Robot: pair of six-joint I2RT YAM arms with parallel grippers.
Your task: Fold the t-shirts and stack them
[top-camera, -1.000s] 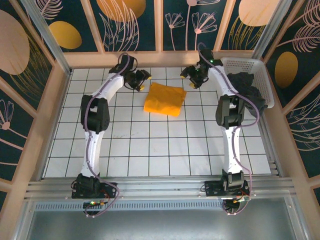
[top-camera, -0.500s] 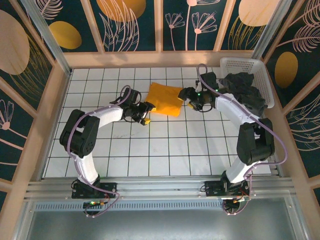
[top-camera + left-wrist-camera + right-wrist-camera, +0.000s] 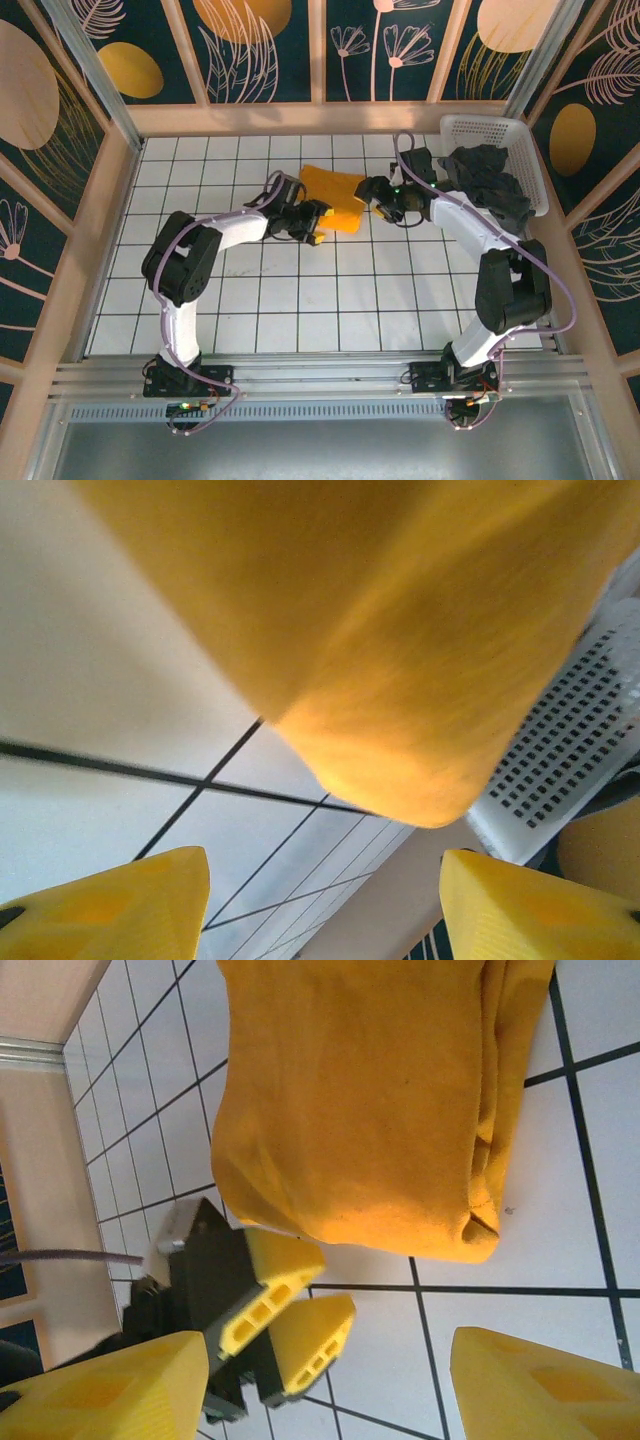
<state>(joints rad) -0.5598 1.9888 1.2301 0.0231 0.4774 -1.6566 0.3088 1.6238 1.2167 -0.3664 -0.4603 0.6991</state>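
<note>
On the white tiled worktop [image 3: 300, 300], the left arm bends in from the near left and ends at the left tool [image 3: 322, 226], which sits low at the near left corner of the folded orange-yellow t-shirt [image 3: 335, 192] and covers part of that edge from above. Its wrist camera shows the two yellow fingers [image 3: 110, 905] spread wide, with bare tile and grout lines between them. The tool is released and grasps nothing. The cloth hangs blurred just past the tips, and its far part is cut off by the frame. The shirt lies in a thick bundle slightly right of centre, towards the far side of the worktop; sleeves and collar cannot be made out. The right tool [image 3: 372, 198] is just beside the bundle's right edge. Its jaws also stand apart over bare tile, gripping nothing, and the rounded fold of the shirt lies beyond them. At the far right corner a white lattice basket [image 3: 490, 125] holds the dark charcoal t-shirt [image 3: 490, 185], crumpled and spilling over the near rim, partly hidden behind the right arm.
</note>
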